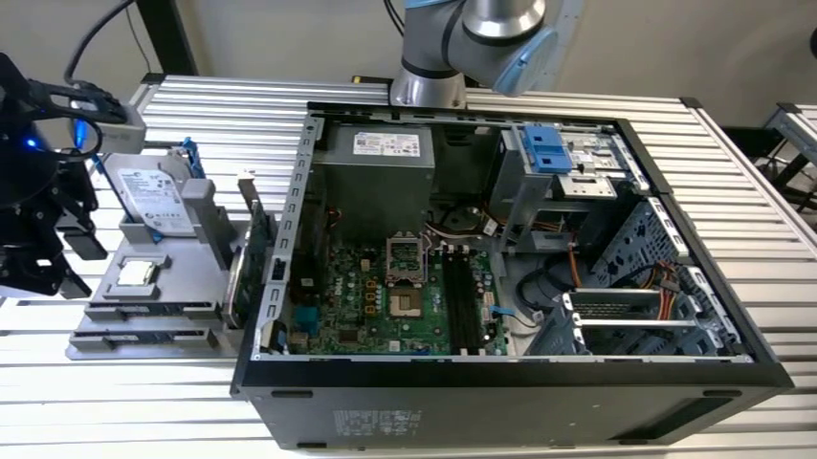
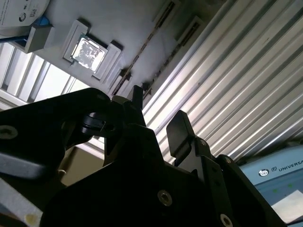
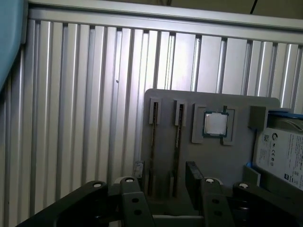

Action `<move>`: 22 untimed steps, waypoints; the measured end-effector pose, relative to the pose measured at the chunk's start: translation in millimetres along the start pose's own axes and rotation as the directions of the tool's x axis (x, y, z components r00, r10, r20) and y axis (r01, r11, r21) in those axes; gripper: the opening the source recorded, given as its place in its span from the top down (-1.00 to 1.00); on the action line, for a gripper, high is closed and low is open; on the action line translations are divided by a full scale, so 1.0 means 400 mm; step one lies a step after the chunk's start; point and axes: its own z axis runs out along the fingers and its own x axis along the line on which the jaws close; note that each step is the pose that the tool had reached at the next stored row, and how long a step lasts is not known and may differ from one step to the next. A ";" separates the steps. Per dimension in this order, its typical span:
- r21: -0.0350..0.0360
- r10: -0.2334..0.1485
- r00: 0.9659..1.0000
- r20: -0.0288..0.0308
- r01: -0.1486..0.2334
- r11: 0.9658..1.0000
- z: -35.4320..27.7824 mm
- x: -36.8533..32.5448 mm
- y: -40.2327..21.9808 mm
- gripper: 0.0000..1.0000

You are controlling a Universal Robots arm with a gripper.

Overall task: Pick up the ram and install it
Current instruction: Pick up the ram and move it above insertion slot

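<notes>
Slatted table (image 3: 71, 104) bears a tray (image 3: 165, 101) holding two ram sticks (image 3: 152, 142) (image 3: 177, 137) near tool (image 3: 165, 176).

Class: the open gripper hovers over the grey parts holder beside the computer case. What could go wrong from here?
1. The ram sits in a narrow slot of the grey holder, close beside a second slot. In the first wrist view the open gripper seems to span both, so closing could catch the wrong part.
2. The bare processor lies in the same holder nearby; a sideways drift might knock it.
</notes>
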 end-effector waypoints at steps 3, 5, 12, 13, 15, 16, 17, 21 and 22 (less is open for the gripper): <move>0.000 0.000 1.000 0.000 0.000 1.000 0.002 0.000 0.000 -1.00; 0.000 0.000 1.000 0.000 0.000 1.000 0.003 0.000 0.000 -1.00; 0.000 0.000 1.000 0.000 0.000 1.000 0.018 0.000 0.000 -1.00; 0.000 0.000 1.000 0.000 0.000 1.000 0.020 0.000 0.000 -1.00; 0.000 0.000 1.000 0.000 0.000 1.000 0.025 0.001 0.000 -1.00; 0.000 0.000 1.000 0.000 0.000 1.000 0.028 0.001 0.000 -1.00; 0.000 0.000 1.000 0.000 0.000 1.000 0.030 0.001 0.000 -1.00; 0.000 0.000 1.000 0.000 0.000 1.000 0.040 0.001 -0.001 -1.00; 0.000 0.000 1.000 0.000 0.000 1.000 0.042 0.001 -0.001 -1.00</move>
